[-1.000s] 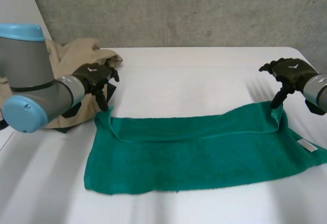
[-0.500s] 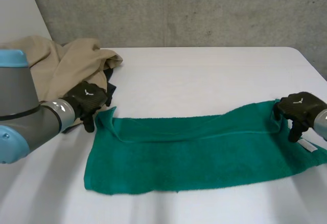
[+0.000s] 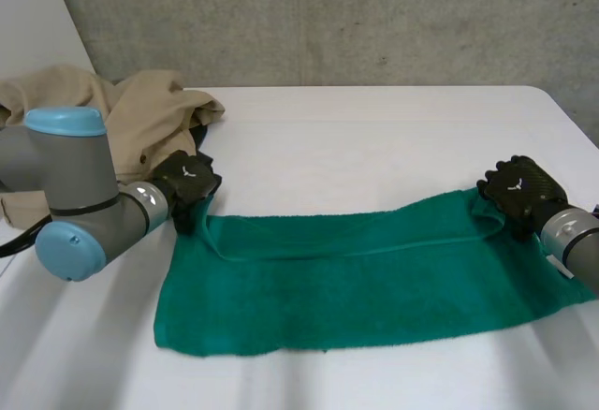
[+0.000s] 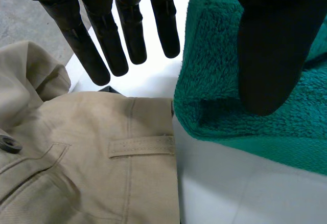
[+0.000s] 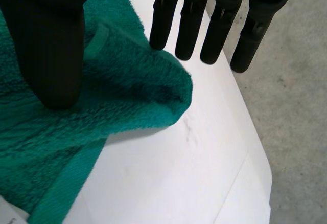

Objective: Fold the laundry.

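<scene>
Towel (image 3: 356, 279) — left hand (image 4: 268, 55), right hand (image 5: 48, 45) astride corners

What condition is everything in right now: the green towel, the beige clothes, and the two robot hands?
green towel: spread on the table, far long edge folded over in a narrow strip.
beige garment: crumpled in a heap, unfolded.
left robot hand: open, thumb over the towel's far left corner.
right robot hand: open, thumb over the towel's far right corner.
</scene>
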`<state>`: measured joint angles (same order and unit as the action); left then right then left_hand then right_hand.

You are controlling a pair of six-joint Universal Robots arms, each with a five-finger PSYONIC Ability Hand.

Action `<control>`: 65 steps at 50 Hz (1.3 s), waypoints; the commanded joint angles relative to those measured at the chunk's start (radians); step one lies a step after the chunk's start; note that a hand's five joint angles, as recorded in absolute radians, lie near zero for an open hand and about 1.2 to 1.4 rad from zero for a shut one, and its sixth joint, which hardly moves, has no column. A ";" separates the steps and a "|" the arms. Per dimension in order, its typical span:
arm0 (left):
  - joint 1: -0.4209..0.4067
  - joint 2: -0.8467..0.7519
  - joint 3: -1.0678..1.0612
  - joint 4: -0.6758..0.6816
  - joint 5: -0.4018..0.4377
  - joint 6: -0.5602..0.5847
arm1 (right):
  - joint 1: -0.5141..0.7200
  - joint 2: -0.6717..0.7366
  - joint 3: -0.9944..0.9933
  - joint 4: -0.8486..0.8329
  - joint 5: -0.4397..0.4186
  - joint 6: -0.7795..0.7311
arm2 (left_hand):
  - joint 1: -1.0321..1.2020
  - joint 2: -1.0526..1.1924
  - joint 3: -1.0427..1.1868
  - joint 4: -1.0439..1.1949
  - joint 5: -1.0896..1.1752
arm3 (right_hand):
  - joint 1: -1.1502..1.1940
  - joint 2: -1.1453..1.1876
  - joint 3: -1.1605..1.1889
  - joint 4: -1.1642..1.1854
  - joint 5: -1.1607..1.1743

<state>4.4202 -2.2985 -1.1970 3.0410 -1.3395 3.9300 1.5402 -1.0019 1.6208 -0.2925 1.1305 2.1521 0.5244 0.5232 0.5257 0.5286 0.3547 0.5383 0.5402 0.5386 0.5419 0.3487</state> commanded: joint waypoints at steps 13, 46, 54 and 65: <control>-0.008 -0.035 0.042 -0.004 -0.016 0.011 | -0.035 -0.003 -0.061 0.147 -0.107 -0.150 | 0.197 0.198 0.195 0.193 0.192 | -0.038 -0.040 -0.038 -0.041 -0.023; 0.045 0.157 0.758 0.160 -0.153 -0.624 | 0.047 0.012 -0.923 -0.218 0.246 0.911 | 0.872 0.873 0.871 0.868 0.867 | 0.858 0.856 0.858 0.854 0.873; 0.039 0.168 0.645 0.151 -0.129 -0.650 | 0.057 0.008 -0.915 -0.089 0.189 0.910 | 0.872 0.873 0.871 0.868 0.867 | 0.858 0.856 0.858 0.854 0.873; 0.051 0.134 0.309 0.173 -0.075 -0.684 | 0.005 -0.015 -0.668 0.137 0.080 0.864 | 0.872 0.873 0.871 0.868 0.867 | 0.858 0.856 0.858 0.854 0.873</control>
<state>4.4701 -2.1463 -0.7203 3.2116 -1.4484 3.2544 1.5792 -1.0050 0.7984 -0.3002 1.2779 3.0533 1.1512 1.1930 1.1907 1.1978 0.9847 1.1128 1.1746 1.1834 1.1933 0.9985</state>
